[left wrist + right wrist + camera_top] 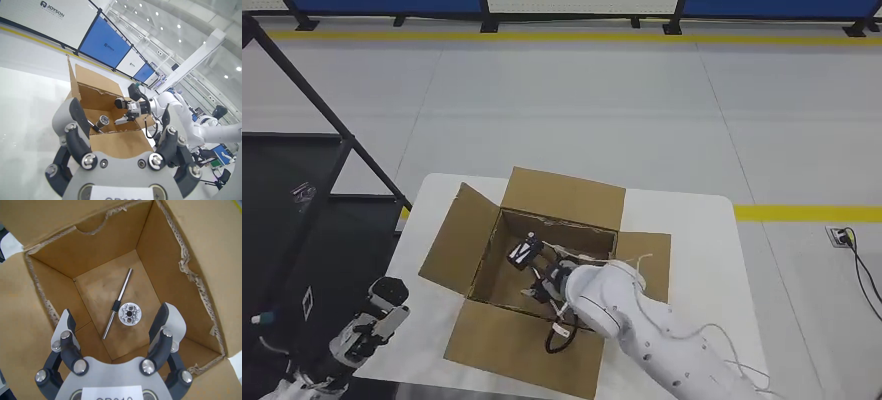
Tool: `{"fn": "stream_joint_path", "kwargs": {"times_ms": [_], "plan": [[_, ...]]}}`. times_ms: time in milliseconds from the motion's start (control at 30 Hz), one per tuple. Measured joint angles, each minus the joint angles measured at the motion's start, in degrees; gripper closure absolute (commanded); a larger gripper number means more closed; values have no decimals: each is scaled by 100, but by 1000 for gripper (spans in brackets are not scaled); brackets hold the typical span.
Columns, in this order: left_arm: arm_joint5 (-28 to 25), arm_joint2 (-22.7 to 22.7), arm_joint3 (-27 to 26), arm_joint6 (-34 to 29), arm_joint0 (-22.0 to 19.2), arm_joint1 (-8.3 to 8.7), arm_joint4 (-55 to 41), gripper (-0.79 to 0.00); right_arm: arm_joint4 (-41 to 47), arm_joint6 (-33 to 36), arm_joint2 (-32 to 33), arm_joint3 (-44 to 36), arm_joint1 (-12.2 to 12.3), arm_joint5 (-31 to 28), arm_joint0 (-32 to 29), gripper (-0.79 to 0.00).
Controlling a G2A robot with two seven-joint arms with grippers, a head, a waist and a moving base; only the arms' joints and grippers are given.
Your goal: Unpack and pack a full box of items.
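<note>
Unpack step, judged: lift parts from box floor.
- Box (pixel 56 262): open, flaps out, torn rims surround right gripper (pixel 117 313). Keep clear of walls on descent.
- Right gripper: jaws spread wide, empty.
- Left gripper (pixel 121 106): jaws spread, empty, outside box.
- Rod (pixel 123 290): flat, below jaw gap, crosswise to it. Pinch across the width.
- Round hub (pixel 129 314): below gap, just beside rod. Risk of nudging it.

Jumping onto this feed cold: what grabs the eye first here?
The open cardboard box on the white table, its torn flaps spread wide. The right pincer hangs open in the box's mouth, above a metal rod and a round metal part lying side by side on the box floor. The left pincer, also open, sits off the table's edge, facing the box.
</note>
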Motion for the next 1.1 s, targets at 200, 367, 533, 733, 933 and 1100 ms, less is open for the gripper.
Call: {"fn": "stream_joint_path", "kwargs": {"times_ms": [200, 367, 533, 733, 933, 1100], "plan": [[7, -3, 1, 4, -1, 0, -2, -785, -4, 1, 0, 1, 1, -5, -1, -785], [7, -3, 1, 4, -1, 0, -2, -785, -51, -60, -18, -2, -2, -13, -34, -785], [190, -16, -64, 157, -30, -1, -73, -785, -110, 186, -199, 599, -157, 325, 164, -785], [291, -141, -102, 253, 57, 14, -200, -785, 451, 239, -332, 1869, -424, 124, 656, -785], [292, -140, -100, 254, 58, 14, -198, -785, 576, 149, -579, 2615, -673, 180, 905, -579], [292, -140, -100, 253, 58, 14, -198, -785, 655, -4, -709, 3016, -855, 204, 1017, 0]]}}
